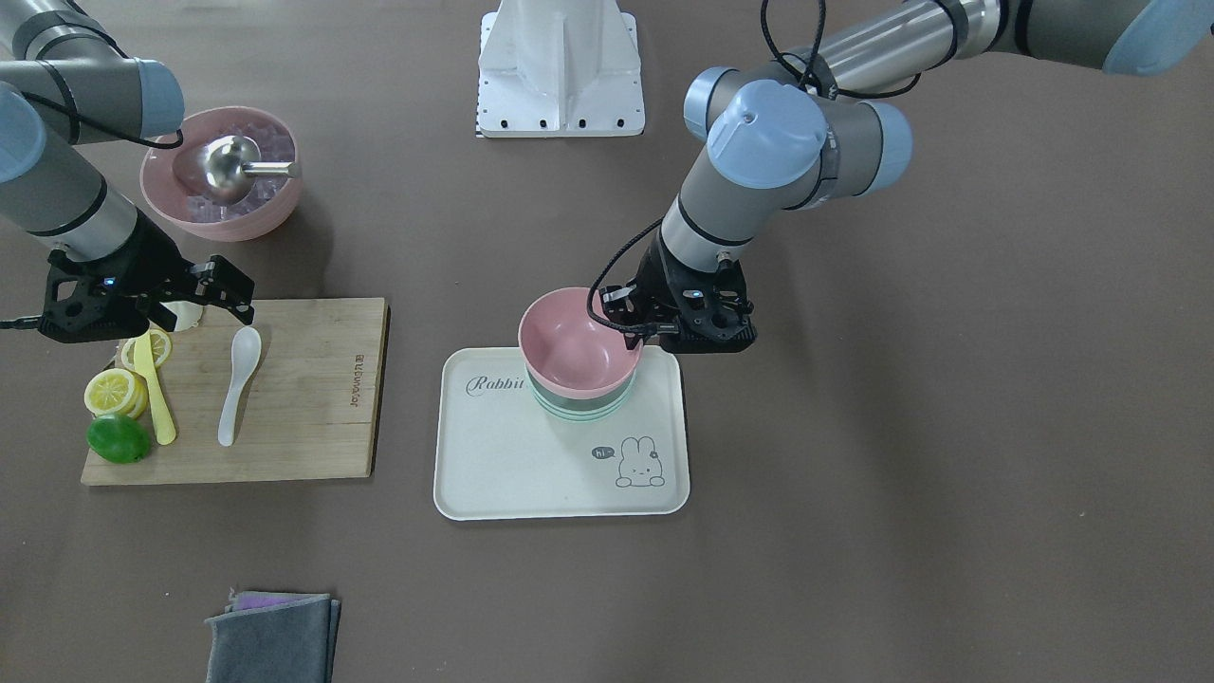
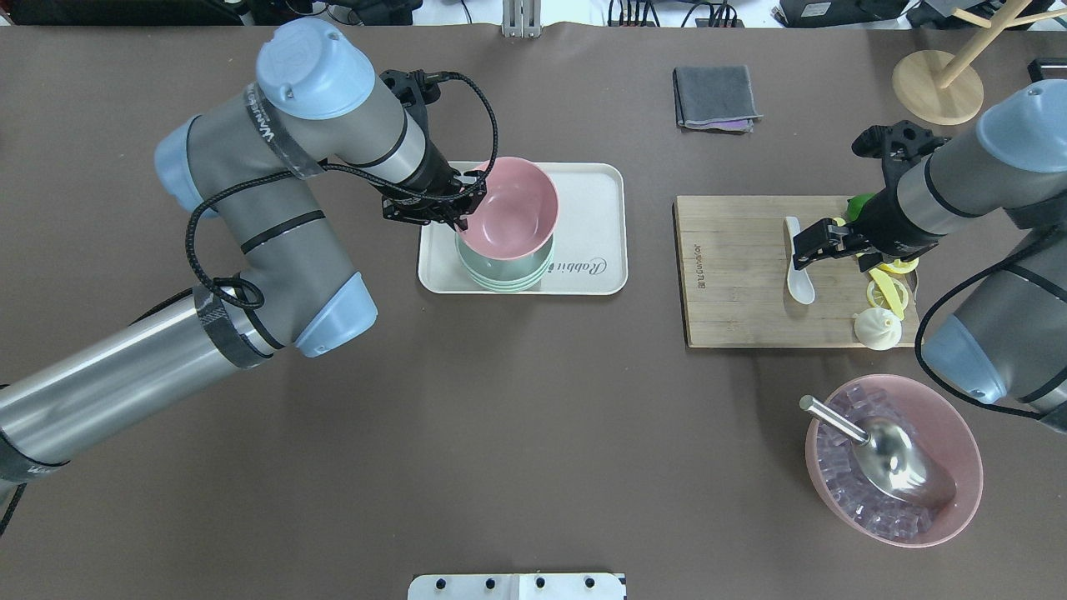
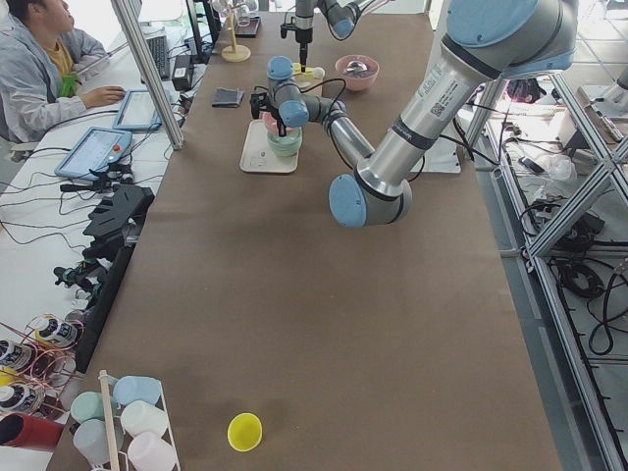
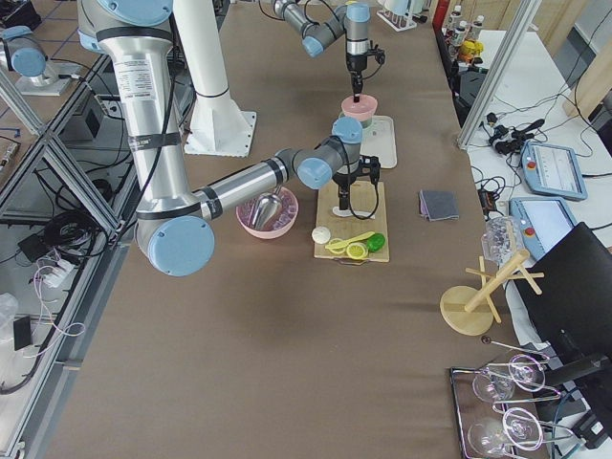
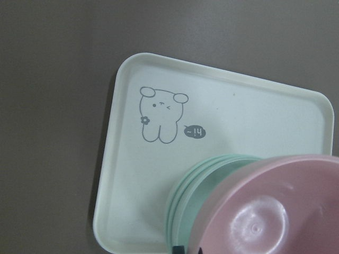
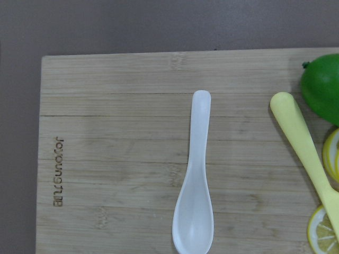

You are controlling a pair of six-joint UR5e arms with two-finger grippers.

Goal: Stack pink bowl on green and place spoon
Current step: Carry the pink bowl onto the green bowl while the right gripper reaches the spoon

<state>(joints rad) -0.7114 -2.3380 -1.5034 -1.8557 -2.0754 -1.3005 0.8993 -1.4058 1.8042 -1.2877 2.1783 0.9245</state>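
Observation:
The pink bowl (image 1: 574, 346) is held slightly tilted just above a stack of green bowls (image 1: 579, 406) at the robot-side end of the cream rabbit tray (image 1: 531, 465). My left gripper (image 1: 645, 327) is shut on the pink bowl's rim; the left wrist view shows the bowl (image 5: 275, 211) over the green stack (image 5: 206, 180). The white spoon (image 1: 237, 384) lies on the wooden cutting board (image 1: 313, 398). My right gripper (image 1: 223, 285) hovers open above the spoon's bowl end, empty. The right wrist view shows the spoon (image 6: 195, 180) straight below.
A yellow utensil (image 1: 156, 394), lemon slices (image 1: 112, 391) and a lime (image 1: 119, 438) lie on the board beside the spoon. A larger pink bowl of ice with a metal scoop (image 1: 223, 175) stands near the right arm. A grey cloth (image 1: 273, 636) lies at the table's far side.

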